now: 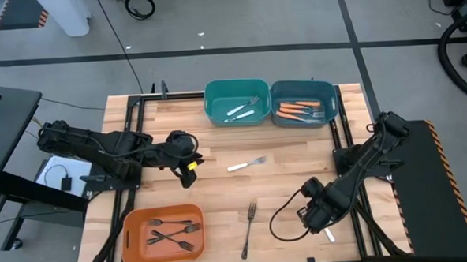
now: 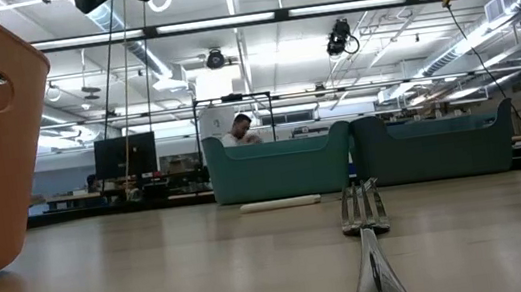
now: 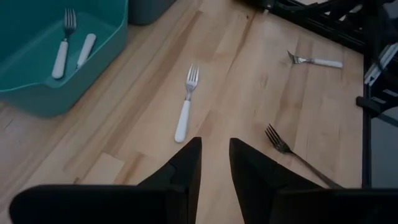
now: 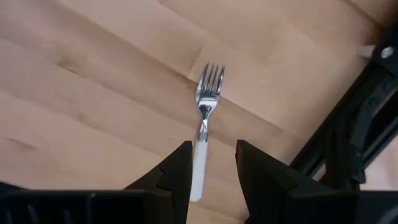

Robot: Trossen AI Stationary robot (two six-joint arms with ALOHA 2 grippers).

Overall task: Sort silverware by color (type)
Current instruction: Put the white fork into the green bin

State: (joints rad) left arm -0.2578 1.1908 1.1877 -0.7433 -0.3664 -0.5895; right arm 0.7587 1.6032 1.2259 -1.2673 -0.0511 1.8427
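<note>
The table (image 1: pixel 219 159) is seen whole from above in the high view. In the low view it is looked across level from its near edge, a dark fork (image 2: pixel 369 243) lying close before the lens and two teal bins (image 2: pixel 278 164) farther off. That fork (image 1: pixel 249 227) is placed at 6 o'clock in the high view. The left wrist view is aimed down past its fingers (image 3: pixel 186 168) at a white fork (image 3: pixel 185 106), shared with the high view (image 1: pixel 245 164). The right wrist view is held close over another white fork (image 4: pixel 202 146).
</note>
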